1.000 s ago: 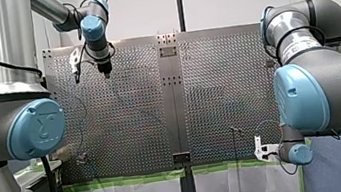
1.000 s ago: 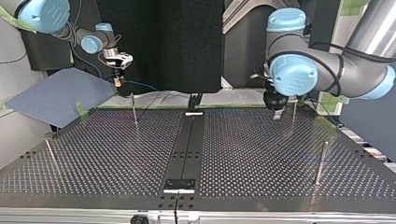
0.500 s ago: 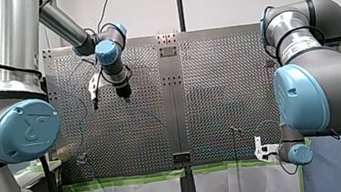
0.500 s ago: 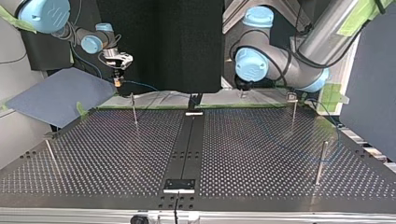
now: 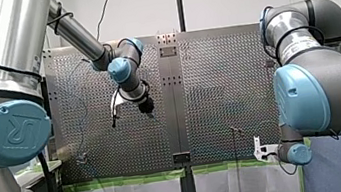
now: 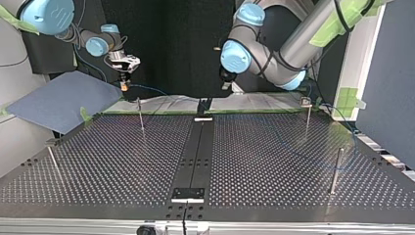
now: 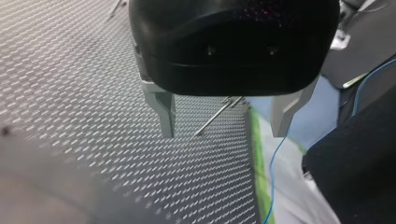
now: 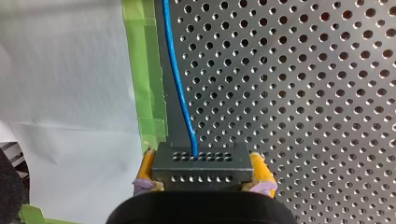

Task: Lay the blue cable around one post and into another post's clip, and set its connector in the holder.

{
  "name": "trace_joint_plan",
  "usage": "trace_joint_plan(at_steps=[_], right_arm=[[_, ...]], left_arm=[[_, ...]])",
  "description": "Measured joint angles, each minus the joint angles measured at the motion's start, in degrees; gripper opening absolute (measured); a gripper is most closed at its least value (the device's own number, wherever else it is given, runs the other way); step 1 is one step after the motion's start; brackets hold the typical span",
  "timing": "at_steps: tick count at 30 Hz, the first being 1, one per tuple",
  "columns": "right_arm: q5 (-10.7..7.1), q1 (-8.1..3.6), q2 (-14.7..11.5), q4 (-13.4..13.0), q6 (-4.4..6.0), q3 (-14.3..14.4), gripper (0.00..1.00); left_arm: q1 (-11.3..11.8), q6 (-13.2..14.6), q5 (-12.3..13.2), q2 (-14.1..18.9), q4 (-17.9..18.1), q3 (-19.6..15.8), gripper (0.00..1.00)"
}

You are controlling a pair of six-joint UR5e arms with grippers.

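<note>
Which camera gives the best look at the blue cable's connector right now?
The right wrist view: the connector fills its foreground, clamped in my right tool, blue cable leaving its face. The top view shows it as a tiny speck; I cannot make it out in the front or left wrist views.

My left end effector (image 5: 148, 110) nearer centre.
</note>
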Motion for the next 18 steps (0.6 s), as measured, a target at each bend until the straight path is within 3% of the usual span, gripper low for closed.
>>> trace_joint_plan(at_steps=[6,12,18], right_arm=[[0.0,0.26,0.0,-0.04,-0.04,-0.01,0.0],[0.0,0.38,0.0,-0.05,-0.06,-0.02,0.0],[0.0,0.42,0.0,-0.05,-0.05,0.0,0.0]], left_arm=[[-2.98,-0.29,-0.59,-2.99,2.99,-0.13,1.0],[-5.98,-0.22,-3.19,-5.99,5.96,-0.16,1.0],[-9.03,1.75,-6.21,-9.03,9.03,-0.14,1.0]])
